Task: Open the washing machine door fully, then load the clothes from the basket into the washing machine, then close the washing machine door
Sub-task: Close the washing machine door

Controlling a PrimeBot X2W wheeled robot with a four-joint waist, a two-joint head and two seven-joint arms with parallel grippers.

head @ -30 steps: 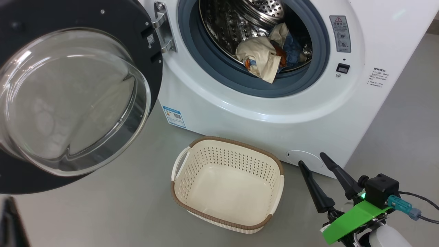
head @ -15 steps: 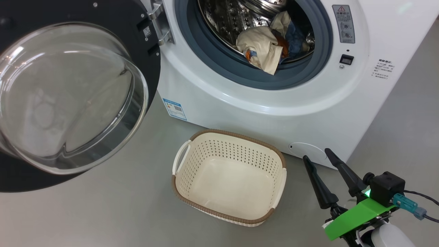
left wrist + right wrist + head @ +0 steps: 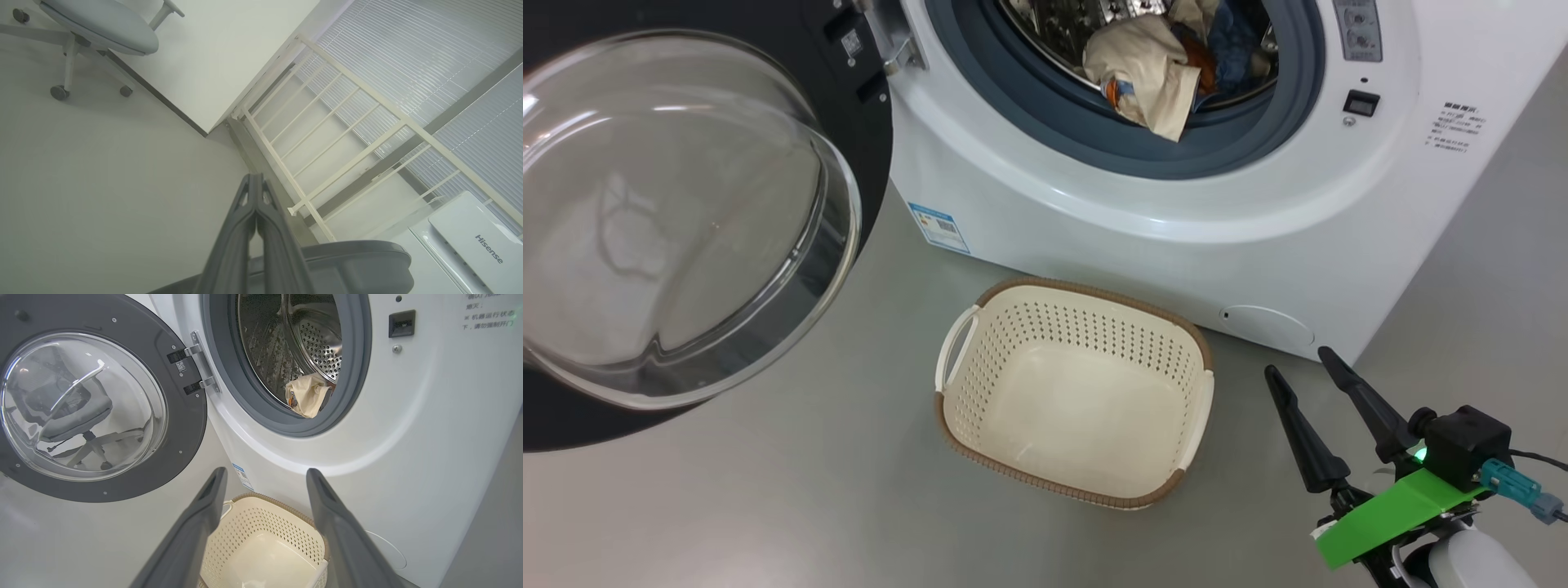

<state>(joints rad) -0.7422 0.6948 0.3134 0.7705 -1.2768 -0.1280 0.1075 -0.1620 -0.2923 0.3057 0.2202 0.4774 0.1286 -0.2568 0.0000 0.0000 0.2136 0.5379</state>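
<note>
The washing machine [image 3: 1176, 237] [image 3: 408, 437] stands with its door [image 3: 686, 212] [image 3: 94, 404] swung wide to the left, glass bowl facing me. The clothes [image 3: 1152, 65] [image 3: 306, 398], cream, orange and blue, lie in the drum at the gasket's lower lip. The cream basket [image 3: 1074, 392] [image 3: 265, 551] sits on the floor before the machine with nothing in it. My right gripper [image 3: 1300, 363] [image 3: 265, 475] hovers open to the basket's right, nothing between its fingers. My left gripper [image 3: 256, 176] is shut on nothing and points away from the machine.
Grey floor [image 3: 768, 506] surrounds the basket. In the left wrist view, a wheeled office chair [image 3: 94, 24], a white railing [image 3: 327, 134] before window blinds and a white Hisense appliance [image 3: 482, 241] are seen.
The head view has tilted down and shifted, so machine, door and basket sit higher in the picture. The dark shape at the lower left corner has gone. Right gripper stays open.
</note>
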